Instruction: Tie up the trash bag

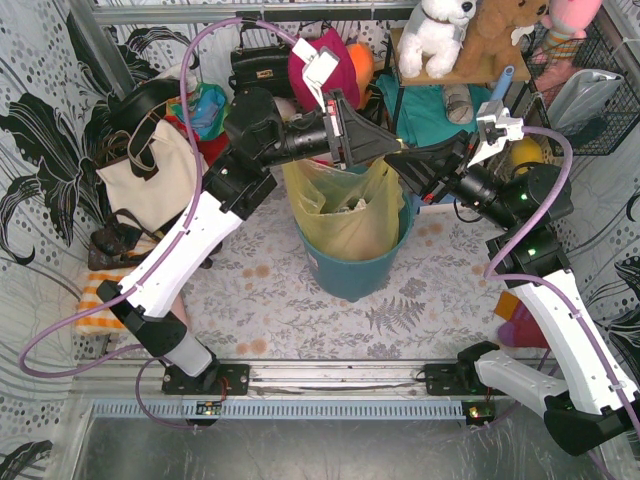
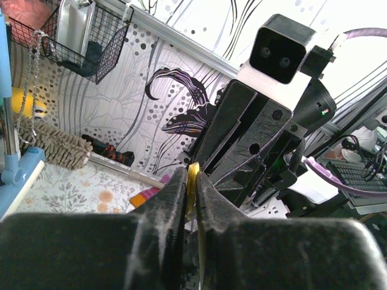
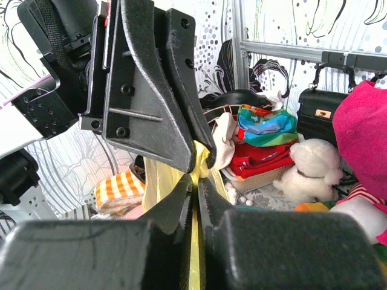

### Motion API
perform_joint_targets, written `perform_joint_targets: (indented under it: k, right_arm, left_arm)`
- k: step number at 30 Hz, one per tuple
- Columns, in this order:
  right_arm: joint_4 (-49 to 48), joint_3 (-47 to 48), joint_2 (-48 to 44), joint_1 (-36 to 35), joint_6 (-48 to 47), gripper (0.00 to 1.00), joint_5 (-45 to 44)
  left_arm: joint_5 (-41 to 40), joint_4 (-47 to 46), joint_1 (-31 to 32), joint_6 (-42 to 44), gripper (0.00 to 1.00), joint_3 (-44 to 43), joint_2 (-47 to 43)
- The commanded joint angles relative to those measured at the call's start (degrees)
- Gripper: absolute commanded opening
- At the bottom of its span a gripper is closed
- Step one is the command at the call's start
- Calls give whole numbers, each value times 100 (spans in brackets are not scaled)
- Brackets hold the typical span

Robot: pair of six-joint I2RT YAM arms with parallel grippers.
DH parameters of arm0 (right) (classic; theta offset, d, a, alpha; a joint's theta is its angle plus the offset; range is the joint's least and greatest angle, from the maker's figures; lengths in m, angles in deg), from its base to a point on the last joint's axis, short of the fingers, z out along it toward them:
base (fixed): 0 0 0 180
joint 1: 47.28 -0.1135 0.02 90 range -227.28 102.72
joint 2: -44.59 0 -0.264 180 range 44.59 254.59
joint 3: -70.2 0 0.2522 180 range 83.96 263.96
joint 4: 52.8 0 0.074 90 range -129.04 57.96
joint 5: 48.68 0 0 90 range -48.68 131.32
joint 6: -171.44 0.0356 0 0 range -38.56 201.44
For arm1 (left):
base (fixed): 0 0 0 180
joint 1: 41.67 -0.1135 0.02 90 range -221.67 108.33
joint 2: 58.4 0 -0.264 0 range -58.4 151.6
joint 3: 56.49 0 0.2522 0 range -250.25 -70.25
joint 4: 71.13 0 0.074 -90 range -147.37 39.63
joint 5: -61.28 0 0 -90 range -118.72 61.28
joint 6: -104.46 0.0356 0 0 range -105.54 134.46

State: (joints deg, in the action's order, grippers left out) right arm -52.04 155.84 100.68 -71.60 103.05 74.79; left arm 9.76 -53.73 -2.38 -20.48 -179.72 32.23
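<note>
The yellow-green trash bag [image 1: 345, 215] sits in the teal bin [image 1: 350, 272] at the middle of the table, with crumpled white paper showing inside. My left gripper [image 1: 388, 148] and right gripper [image 1: 398, 160] meet tip to tip above the bag's right side. In the left wrist view my left gripper [image 2: 192, 175] is shut on a thin strip of the bag's yellow plastic [image 2: 193, 181]. In the right wrist view my right gripper [image 3: 198, 180] is shut on the bag's yellow plastic [image 3: 195, 241], right under the left gripper's fingers [image 3: 163, 109].
A cream tote bag [image 1: 150, 175] with dark straps stands at the left. A black handbag [image 1: 262, 65], a pink hat, plush toys [image 1: 435, 35] and a wire basket [image 1: 585, 85] line the back. An orange checked cloth [image 1: 100, 305] lies at the left edge.
</note>
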Motion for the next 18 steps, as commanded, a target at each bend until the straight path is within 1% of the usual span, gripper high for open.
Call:
perform_joint_targets:
  k: [1,3,4,5,6,7,8,9,12,18]
  right_arm:
    - [-324,80,-55,-17,34,5,115]
    - [-345,87,-54,-21,41,6,132]
    - [-335,96,-53,-19,42,8,145]
    - [-325,111,-54,-20,44,16,170]
    - [-307,134,-55,-21,62,27,183]
    - [-285,160,-63,-21,82,34,200]
    - [-284,182,-80,-18,103,40,217]
    - [-290,212,-100,-20,125,43,228]
    - [-315,296,-158,-20,203,48,236]
    - [-455,481,-253,-20,411,50,376]
  left_arm:
    - [68,-222,17,94,13,-30,-186]
    - [78,-166,20,189,4,-18,-190]
    - [61,-111,29,246,0,3,-199]
    - [34,-72,39,308,0,78,-222]
    - [2,-51,54,371,0,166,-271]
    - [-45,-29,65,422,0,260,-322]
    - [-77,-36,76,457,0,346,-378]
    - [-70,-49,79,493,0,415,-429]
    - [134,-249,120,593,0,643,-585]
    - [555,-1093,136,797,0,1461,-1090]
